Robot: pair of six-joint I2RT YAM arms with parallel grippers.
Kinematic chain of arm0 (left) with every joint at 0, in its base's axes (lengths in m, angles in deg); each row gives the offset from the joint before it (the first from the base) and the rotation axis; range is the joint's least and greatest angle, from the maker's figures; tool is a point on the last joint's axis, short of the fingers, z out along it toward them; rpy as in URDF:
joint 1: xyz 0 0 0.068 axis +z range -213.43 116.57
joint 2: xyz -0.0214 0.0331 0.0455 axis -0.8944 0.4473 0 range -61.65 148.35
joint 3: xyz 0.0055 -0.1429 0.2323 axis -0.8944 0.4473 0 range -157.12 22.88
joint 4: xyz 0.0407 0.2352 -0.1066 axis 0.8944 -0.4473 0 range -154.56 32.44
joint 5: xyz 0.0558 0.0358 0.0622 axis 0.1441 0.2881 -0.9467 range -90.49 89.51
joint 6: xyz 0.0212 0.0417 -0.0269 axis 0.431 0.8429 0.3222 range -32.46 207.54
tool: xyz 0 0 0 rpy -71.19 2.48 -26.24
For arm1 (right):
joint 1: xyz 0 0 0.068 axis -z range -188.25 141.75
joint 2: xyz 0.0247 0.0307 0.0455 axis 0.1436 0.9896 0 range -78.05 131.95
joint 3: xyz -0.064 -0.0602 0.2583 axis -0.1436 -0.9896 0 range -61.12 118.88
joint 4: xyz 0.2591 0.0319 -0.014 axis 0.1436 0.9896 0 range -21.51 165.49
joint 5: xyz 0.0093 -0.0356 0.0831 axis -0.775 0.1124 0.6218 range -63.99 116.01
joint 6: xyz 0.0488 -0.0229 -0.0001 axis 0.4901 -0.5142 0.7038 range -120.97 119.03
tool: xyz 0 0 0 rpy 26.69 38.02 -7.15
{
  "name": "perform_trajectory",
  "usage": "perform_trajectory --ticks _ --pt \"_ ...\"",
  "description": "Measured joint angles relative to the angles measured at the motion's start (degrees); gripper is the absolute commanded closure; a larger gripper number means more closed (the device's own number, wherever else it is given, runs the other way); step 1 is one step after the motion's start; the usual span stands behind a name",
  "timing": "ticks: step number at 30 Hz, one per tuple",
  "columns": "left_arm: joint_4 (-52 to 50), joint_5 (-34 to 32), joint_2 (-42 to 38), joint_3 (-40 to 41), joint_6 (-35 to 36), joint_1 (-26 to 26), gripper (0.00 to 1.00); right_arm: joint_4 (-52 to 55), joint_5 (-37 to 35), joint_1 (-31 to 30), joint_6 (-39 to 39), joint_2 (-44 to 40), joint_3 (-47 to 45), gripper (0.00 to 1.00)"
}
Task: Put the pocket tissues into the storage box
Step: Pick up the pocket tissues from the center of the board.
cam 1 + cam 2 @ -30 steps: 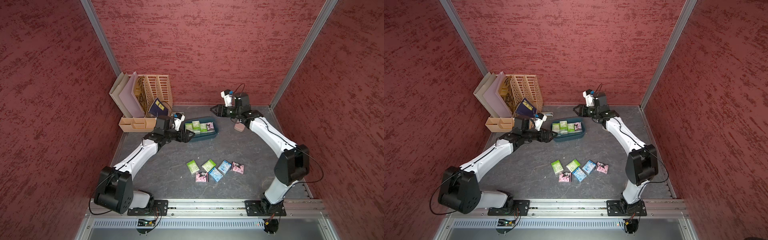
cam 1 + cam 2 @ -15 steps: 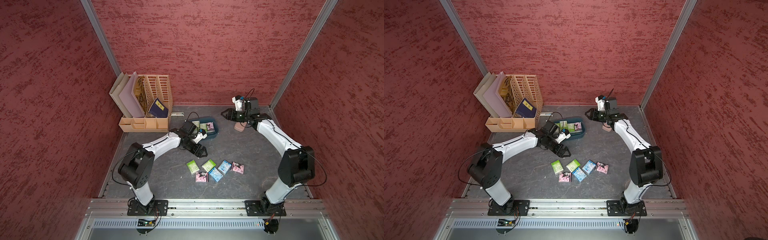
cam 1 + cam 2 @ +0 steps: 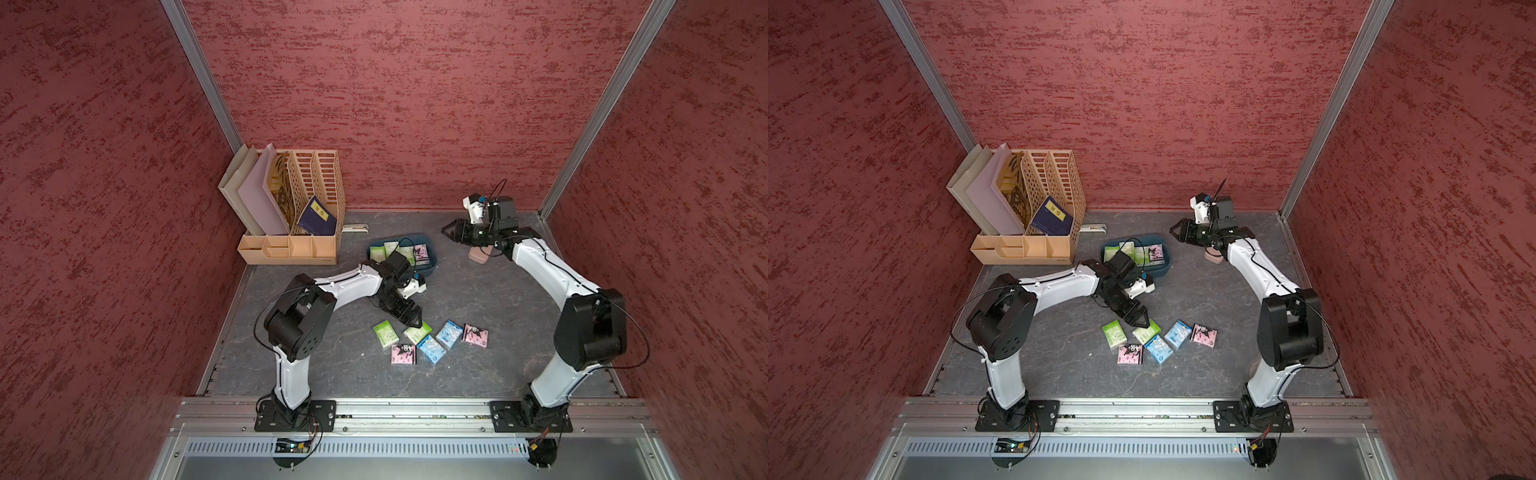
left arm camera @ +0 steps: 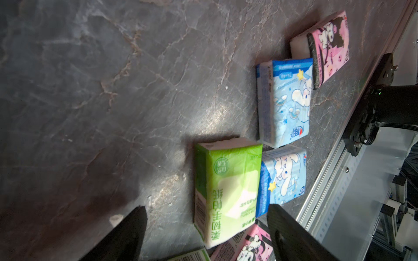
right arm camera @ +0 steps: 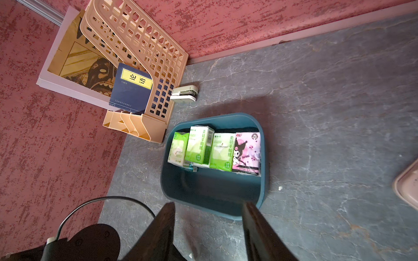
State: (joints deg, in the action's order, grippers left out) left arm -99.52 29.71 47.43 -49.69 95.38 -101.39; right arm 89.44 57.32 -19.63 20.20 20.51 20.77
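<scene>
Left gripper [image 3: 410, 321]: jaws spread wide and empty, low over a green packet [image 4: 228, 192]. One finger stands well clear of the packet's side. The other is close to the opposite side, above a blue packet [image 4: 282, 178].
Right gripper [image 3: 449, 232]: jaws apart with nothing between them. It hovers at 3 o'clock of the storage box [image 3: 432, 266], near a pink case [image 3: 478, 255].
Tissues on table: six loose packets clustered at 6 o'clock of the box, two green, two blue and two pink.
Tissues in box: a row of four, three green and one pink [image 5: 247, 153]. Something more seems to lie under them.
Handling (judged): light, soft and squashable. The glossy film is likely slippery. The packets are not fragile, so a firm pinch should be safe.
Hold (judged): across the short width at mid-length, with a finger on each long side.
Risk (judged): the blue packet touches the green one's side, so the near finger may land on it or drag it along.
</scene>
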Motion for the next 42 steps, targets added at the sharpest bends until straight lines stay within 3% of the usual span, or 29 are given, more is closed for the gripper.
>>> perform_trajectory --ticks 4,9,15,20,22,29,34,38,42 --pt "-0.61 1.27 0.90 -0.37 0.02 -0.39 0.24 0.33 0.00 0.07 -0.15 0.02 0.00 0.48" --pt "-1.18 2.75 3.04 -2.19 0.35 -1.20 0.40 0.50 0.00 0.26 -0.17 0.02 0.00 0.48" --pt "-1.95 4.04 4.98 -2.75 0.55 -1.40 0.49 1.53 -0.02 0.44 -0.39 0.02 0.00 0.48" --pt "-2.71 4.87 5.46 -2.78 0.63 -1.38 0.76 1.70 -0.04 0.72 -0.66 0.02 0.00 0.48" --pt "-3.13 5.35 5.62 -2.93 0.50 -1.38 1.00 1.79 -0.04 0.90 -0.68 0.02 0.00 0.48" --pt "-3.45 5.64 5.90 -3.63 0.39 -1.38 1.00 2.12 -0.07 1.38 -1.09 0.02 0.00 0.48" --pt "-0.63 1.95 3.37 -2.34 -1.14 -0.59 1.00 2.21 -0.07 1.49 -1.11 0.00 0.00 0.47" --pt "6.91 -1.22 -5.73 2.45 -4.17 3.21 1.00 1.86 0.02 1.49 -1.07 -0.28 -0.33 0.46" --pt "21.14 -5.22 -18.16 9.07 -10.10 6.93 1.00 -0.79 1.31 1.46 -0.24 -2.19 -3.50 0.44"
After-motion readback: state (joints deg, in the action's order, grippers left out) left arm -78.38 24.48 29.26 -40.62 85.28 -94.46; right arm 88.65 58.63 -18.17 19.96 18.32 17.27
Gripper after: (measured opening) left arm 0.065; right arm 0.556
